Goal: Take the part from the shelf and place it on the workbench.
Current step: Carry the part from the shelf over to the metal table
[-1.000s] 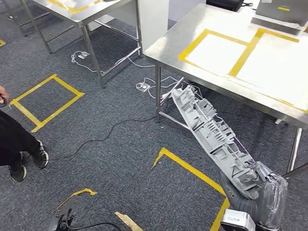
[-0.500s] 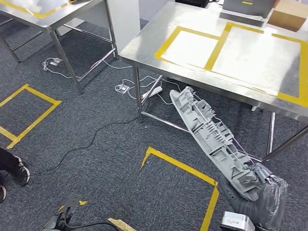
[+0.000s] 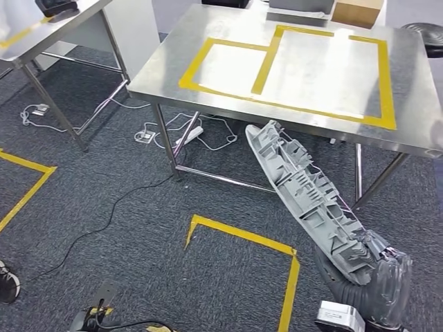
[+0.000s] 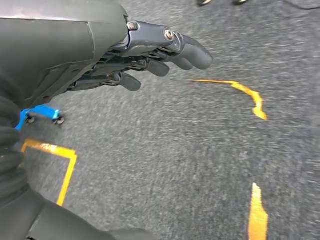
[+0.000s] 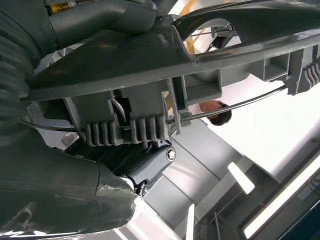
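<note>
A long grey ribbed plastic part [image 3: 308,194] slants up from the lower right of the head view, its far tip reaching the front edge of the steel workbench [image 3: 172,66]. My right hand [image 3: 374,287], wrapped in clear film, grips the part's near end. In the right wrist view the part [image 5: 151,65] lies across the hand [image 5: 56,185]. The workbench top carries yellow tape rectangles. My left hand [image 3: 91,318] hangs low over the carpet, and the left wrist view shows the left hand [image 4: 158,55] with its fingers stretched out and nothing in them.
A second steel table [image 3: 62,17] stands at the far left. A power strip [image 3: 188,135] and cables lie under the workbench. Yellow tape [image 3: 246,238] marks the carpet. A cardboard box [image 3: 358,10] sits at the workbench's back edge. A person's shoe [image 3: 6,285] is at the left edge.
The whole picture has shifted as the camera turned: the workbench now sits more centred and nearer. The part stays in my right hand in the same pose.
</note>
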